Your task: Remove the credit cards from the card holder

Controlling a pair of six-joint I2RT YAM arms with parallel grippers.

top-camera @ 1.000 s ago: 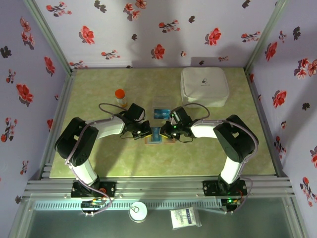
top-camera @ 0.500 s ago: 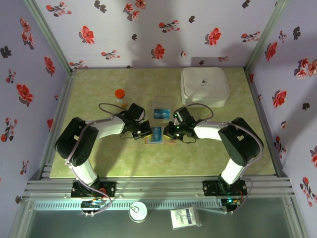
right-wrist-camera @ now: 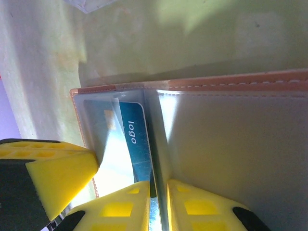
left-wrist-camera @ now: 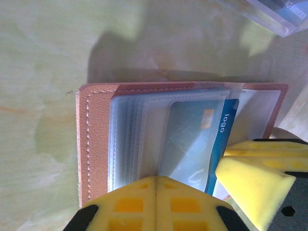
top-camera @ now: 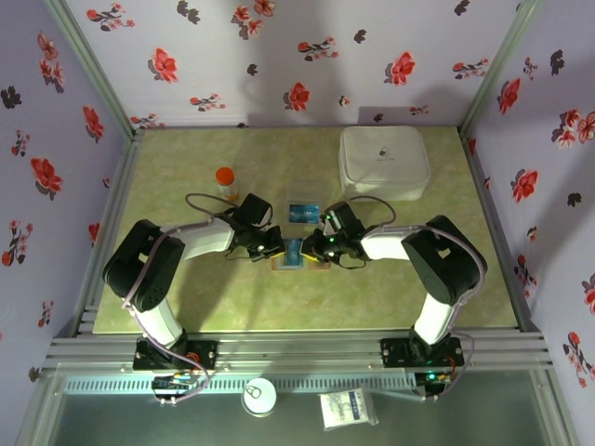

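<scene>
Card holder point(left-wrist-camera: 94, 144) lies open on the green table point(top-camera: 186, 297), between the two arms, and a blue card point(left-wrist-camera: 230, 130) with the word "logo" sits in it, half covered by a cloudy clear sleeve. At the near edge of the sleeves the left gripper point(left-wrist-camera: 156, 185) has its yellow pads pressed together, closed, with nothing visible between them. The pads of the right gripper point(right-wrist-camera: 159, 190) stand a narrow slit apart, with a clear leaf of the card holder in the slit, just beside the blue card; whether they really pinch it I cannot tell.
</scene>
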